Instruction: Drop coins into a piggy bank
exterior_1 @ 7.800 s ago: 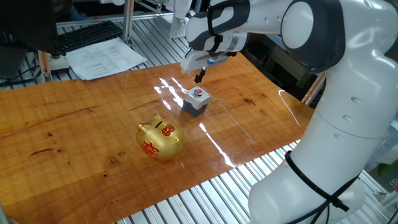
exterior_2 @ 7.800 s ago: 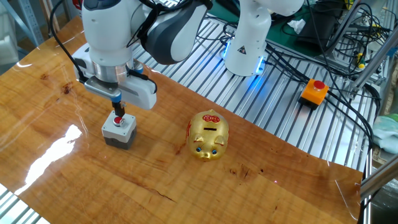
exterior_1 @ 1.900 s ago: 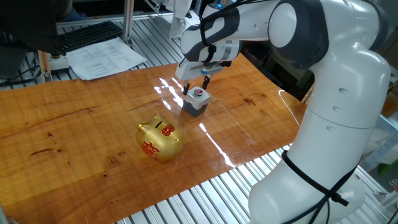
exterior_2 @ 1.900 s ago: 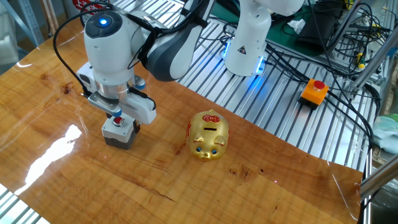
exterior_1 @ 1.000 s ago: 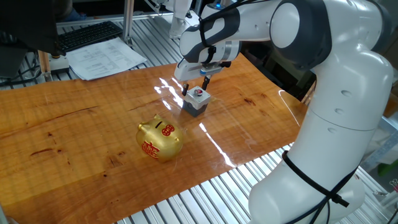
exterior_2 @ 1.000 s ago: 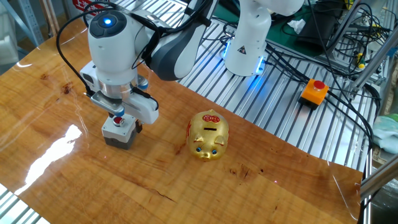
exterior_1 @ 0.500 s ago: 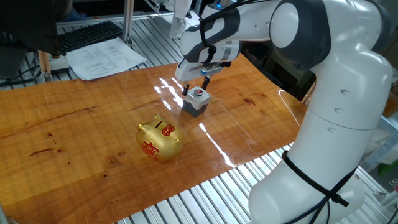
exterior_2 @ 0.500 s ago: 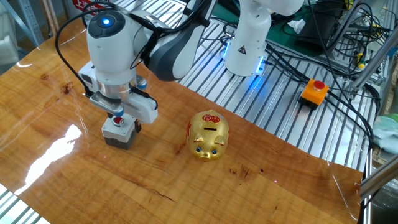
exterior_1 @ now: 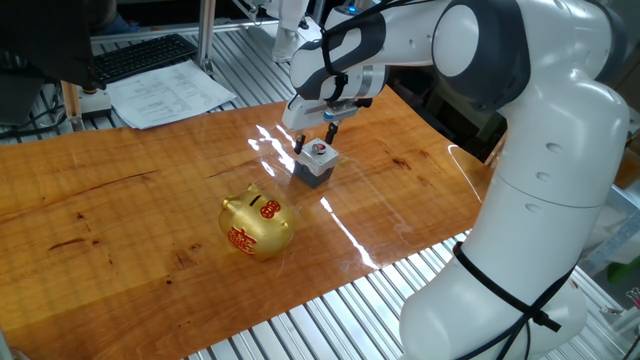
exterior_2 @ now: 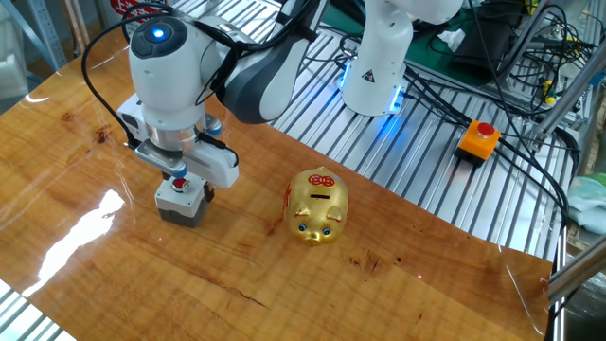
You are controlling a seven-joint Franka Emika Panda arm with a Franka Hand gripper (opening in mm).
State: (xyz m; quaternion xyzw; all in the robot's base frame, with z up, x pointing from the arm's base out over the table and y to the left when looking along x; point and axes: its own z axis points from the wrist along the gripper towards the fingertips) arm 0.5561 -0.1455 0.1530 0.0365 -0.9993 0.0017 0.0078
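On the left of the desk (exterior_2: 114,275) in the view facing the pig's snout: claw (exterior_2: 179,183) low over the grey block (exterior_2: 182,202), one dark finger down each side of the block's top, released and not yet pinching. Between those fingers, a small round red piece with a silvery rim at the centre of the block's pale top face; impossible to tell whether a push button, a single disc or a small stack.

Likely handling of any coin there: light, rigid, thin and smooth, so prone to slipping or flipping out of a hard pinch.

Further right, well apart from the block: gold piggy bank (exterior_2: 317,206), upright on the bare wood, snout toward the camera, red-marked slot on top. Shiny, hard shell, probably hollow and easy to nudge; no contact advisable beyond the coin at the slot.

From the other side, same layout: claw (exterior_1: 318,133) straddling the red piece (exterior_1: 320,149) on the block (exterior_1: 315,163), piggy bank (exterior_1: 257,222) nearer the camera.
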